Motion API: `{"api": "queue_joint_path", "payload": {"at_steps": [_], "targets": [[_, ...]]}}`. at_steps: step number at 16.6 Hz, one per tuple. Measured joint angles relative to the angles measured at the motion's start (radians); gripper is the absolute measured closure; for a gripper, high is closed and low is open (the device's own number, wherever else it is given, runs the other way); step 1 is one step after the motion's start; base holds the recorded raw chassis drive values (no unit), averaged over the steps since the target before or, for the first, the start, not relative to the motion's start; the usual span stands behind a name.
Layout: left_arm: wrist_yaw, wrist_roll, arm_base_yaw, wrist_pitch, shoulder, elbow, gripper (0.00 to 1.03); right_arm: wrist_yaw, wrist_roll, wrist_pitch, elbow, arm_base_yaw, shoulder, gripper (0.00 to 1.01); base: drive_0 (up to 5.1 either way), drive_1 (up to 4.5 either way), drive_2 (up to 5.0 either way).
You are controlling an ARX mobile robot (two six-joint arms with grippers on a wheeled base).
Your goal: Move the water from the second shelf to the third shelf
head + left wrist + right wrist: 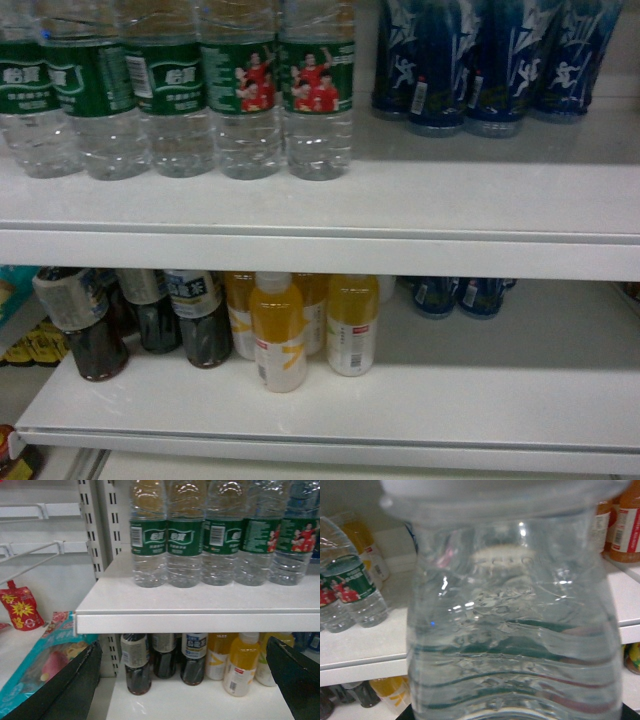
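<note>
Several water bottles (317,95) with green labels stand in a row on the upper white shelf (420,205) in the head view; neither gripper shows there. One clear ribbed water bottle (515,630) fills the right wrist view, held close in my right gripper (515,716), whose dark fingers only peek out at the bottom corners. The same row of water bottles (185,540) appears on the shelf in the left wrist view. My left gripper (183,647) hangs open in front of the shelf below, its black fingers (75,680) spread wide with nothing between them.
Dark blue bottles (490,65) stand right of the water row. The lower shelf (480,400) carries dark tea bottles (95,325), yellow juice bottles (278,335) and small blue bottles (460,295). Snack packets (22,607) sit left of the shelving upright (92,525).
</note>
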Motion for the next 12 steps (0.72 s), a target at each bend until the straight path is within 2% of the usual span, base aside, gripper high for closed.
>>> {"api": "queue_joint_path", "payload": {"at_steps": [12], "targets": [[0.000, 0.000, 0.000, 0.000, 0.000, 0.000, 0.05, 0.000, 0.000, 0.002, 0.000, 0.000, 0.002, 0.58, -4.9, 2.41, 2.4]]}}
